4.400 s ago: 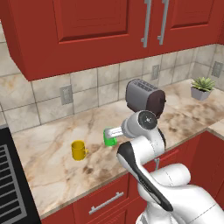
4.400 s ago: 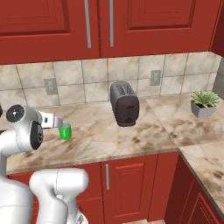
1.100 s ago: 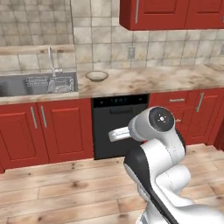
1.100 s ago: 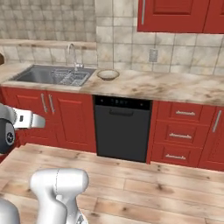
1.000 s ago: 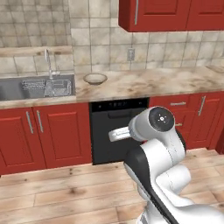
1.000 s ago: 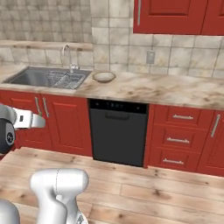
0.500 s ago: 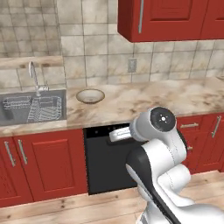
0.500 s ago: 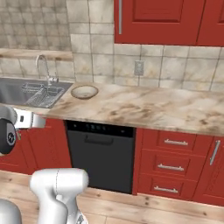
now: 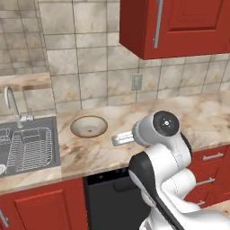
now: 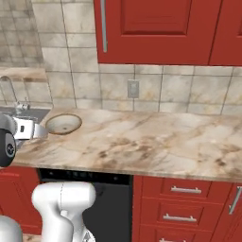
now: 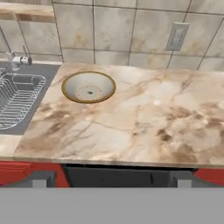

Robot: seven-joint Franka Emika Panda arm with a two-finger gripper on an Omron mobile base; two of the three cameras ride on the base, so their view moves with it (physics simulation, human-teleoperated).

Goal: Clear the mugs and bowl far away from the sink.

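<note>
Your base views flank the arm from behind; hand view looks down closer; all share bowl (image 11: 88, 86) beside sink (image 9: 28, 147).

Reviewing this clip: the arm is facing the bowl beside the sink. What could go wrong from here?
The bowl sits close to the sink edge, so a clumsy nudge could slide it toward the basin instead of away. It is wide and shallow, so the gripper will likely have to pinch the rim, and that grasp may slip.

Arm folded, tool (image 9: 117, 139) level, jaw state unclear
</note>
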